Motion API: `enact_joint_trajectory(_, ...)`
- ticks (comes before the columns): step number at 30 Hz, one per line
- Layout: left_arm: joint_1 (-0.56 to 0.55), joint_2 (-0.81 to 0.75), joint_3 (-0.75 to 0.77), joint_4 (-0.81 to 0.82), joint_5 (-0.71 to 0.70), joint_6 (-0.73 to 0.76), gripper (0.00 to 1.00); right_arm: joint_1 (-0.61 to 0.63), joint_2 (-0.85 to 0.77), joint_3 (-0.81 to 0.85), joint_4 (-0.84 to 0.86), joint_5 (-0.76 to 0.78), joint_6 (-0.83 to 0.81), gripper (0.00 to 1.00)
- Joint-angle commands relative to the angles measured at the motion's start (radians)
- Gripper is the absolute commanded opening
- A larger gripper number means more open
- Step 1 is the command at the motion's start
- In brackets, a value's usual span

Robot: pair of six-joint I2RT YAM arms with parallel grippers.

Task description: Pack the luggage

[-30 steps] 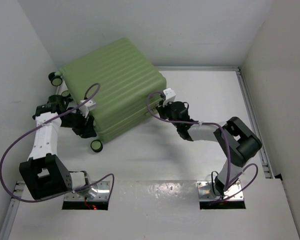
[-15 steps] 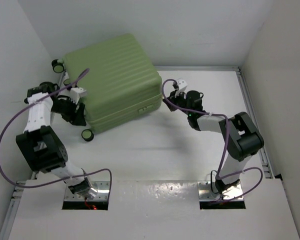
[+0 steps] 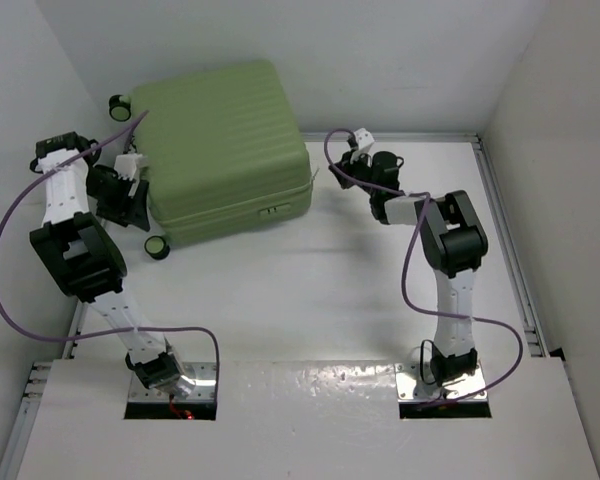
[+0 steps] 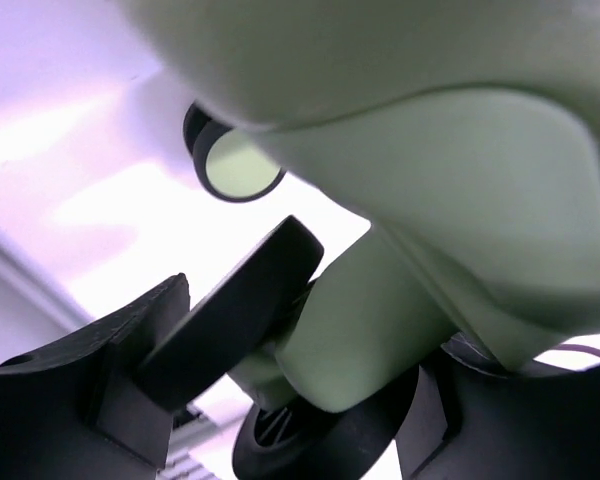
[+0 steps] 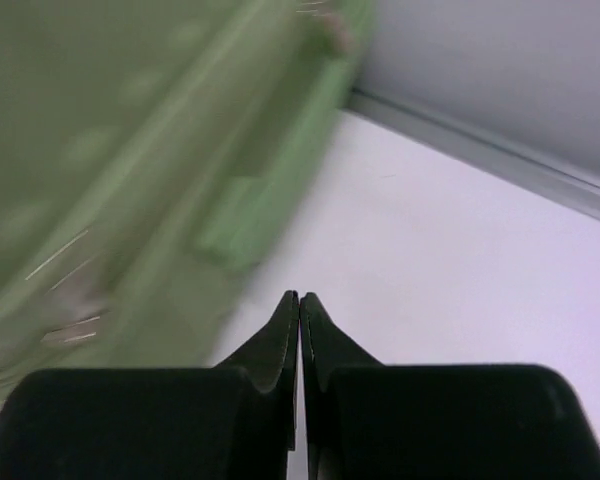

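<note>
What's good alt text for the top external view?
Closed light-green luggage lies flat at the far left of a white table. The left gripper is at its wheeled left end, and the right gripper sits just off its right side.

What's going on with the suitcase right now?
The luggage lies closed on the far left of the table. The left gripper is at its wheel end, open, with its fingers straddling a caster near a black-and-green wheel. The right gripper is shut and empty, over bare table just off the case's right side. Whether it touches the shell is unclear, as that view is blurred.
</note>
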Motion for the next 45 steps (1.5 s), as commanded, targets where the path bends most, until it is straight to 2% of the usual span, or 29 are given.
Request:
enact_joint_trajectory(1, -0.025, 0.187, 0.032, 0.662, -0.334, -0.303, 0.00, -0.052, 0.074, 0.107, 0.059, 0.105, -0.059, 0.00)
enact_joint_trajectory(8, -0.044, 0.226, 0.041, 0.662, -0.334, -0.322, 0.00, -0.080, 0.204, 0.295, 0.048, 0.055, -0.027, 0.00)
enact_joint_trajectory(10, -0.044, 0.226, 0.041, 0.662, -0.318, -0.312, 0.00, -0.101, 0.192, 0.287, 0.028, -0.060, -0.016, 0.10)
enact_joint_trajectory(12, -0.053, 0.226, 0.041, 0.662, -0.305, -0.312, 0.00, -0.138, 0.160, 0.233, 0.034, -0.260, -0.039, 0.20)
enact_joint_trajectory(13, -0.053, 0.226, 0.041, 0.662, -0.296, -0.312, 0.00, -0.147, 0.155, 0.225, 0.034, -0.389, -0.022, 0.31)
enact_joint_trajectory(17, -0.053, 0.226, 0.041, 0.662, -0.296, -0.312, 0.00, -0.198, 0.149, 0.282, -0.065, -0.687, 0.080, 0.46)
enact_joint_trajectory(20, -0.053, 0.215, 0.018, 0.662, -0.296, -0.322, 0.00, -0.201, 0.114, 0.284, -0.140, -0.802, 0.010, 0.52)
enact_joint_trajectory(21, -0.053, 0.201, 0.004, 0.662, -0.287, -0.322, 0.00, -0.192, 0.088, 0.276, -0.157, -0.809, -0.017, 0.53)
enact_joint_trajectory(22, -0.053, 0.201, 0.004, 0.662, -0.287, -0.322, 0.00, -0.192, 0.076, 0.282, -0.271, -0.816, -0.072, 0.53)
enact_joint_trajectory(23, -0.053, 0.192, 0.004, 0.662, -0.287, -0.322, 0.00, -0.170, 0.069, 0.286, -0.306, -0.815, -0.106, 0.53)
enact_joint_trajectory(26, -0.053, 0.192, 0.004, 0.662, -0.278, -0.322, 0.00, -0.134, 0.039, 0.264, -0.381, -0.755, -0.157, 0.56)
enact_joint_trajectory(27, -0.053, 0.192, 0.004, 0.662, -0.278, -0.322, 0.00, -0.100, 0.027, 0.266, -0.422, -0.702, -0.226, 0.58)
enact_joint_trajectory(34, -0.053, 0.192, -0.016, 0.662, -0.269, -0.322, 0.00, -0.037, 0.060, 0.312, -0.390, -0.605, -0.189, 0.67)
enact_joint_trajectory(45, -0.053, 0.192, -0.025, 0.680, -0.259, -0.322, 0.00, 0.015, 0.152, 0.432, -0.358, -0.600, -0.137, 0.62)
